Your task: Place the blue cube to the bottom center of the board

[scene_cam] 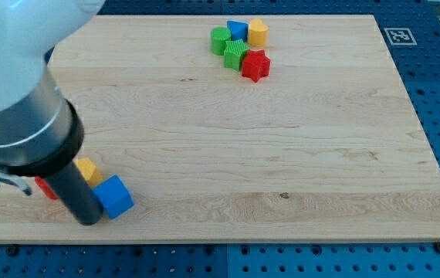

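Observation:
The blue cube (pixel 114 196) lies near the board's bottom left corner. My dark rod comes down from the view's upper left, and my tip (pixel 89 220) rests on the board right against the cube's left side. A yellow block (pixel 88 170) sits just above and left of the blue cube, partly hidden by the rod. A red block (pixel 45 188) peeks out on the rod's left side, mostly hidden.
A cluster stands at the top centre of the wooden board (pixel 282 154): a green cylinder (pixel 220 38), a blue block (pixel 238 31), a yellow block (pixel 258 32), a green block (pixel 236 54) and a red star-like block (pixel 255 66). The arm's large white and grey body fills the view's upper left.

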You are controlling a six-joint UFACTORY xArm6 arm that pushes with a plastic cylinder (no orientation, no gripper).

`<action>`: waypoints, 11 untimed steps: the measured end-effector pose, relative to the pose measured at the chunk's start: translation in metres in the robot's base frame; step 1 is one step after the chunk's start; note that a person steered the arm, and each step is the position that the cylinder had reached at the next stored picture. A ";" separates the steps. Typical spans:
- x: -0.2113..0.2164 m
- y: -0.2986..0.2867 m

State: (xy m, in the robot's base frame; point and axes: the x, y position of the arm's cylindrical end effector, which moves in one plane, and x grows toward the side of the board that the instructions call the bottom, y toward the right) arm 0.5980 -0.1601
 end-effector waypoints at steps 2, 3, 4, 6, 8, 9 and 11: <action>-0.005 0.029; -0.020 0.032; -0.024 0.032; -0.030 0.059; -0.033 0.056; -0.033 0.056; -0.043 0.067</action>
State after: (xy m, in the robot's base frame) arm 0.5551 -0.0936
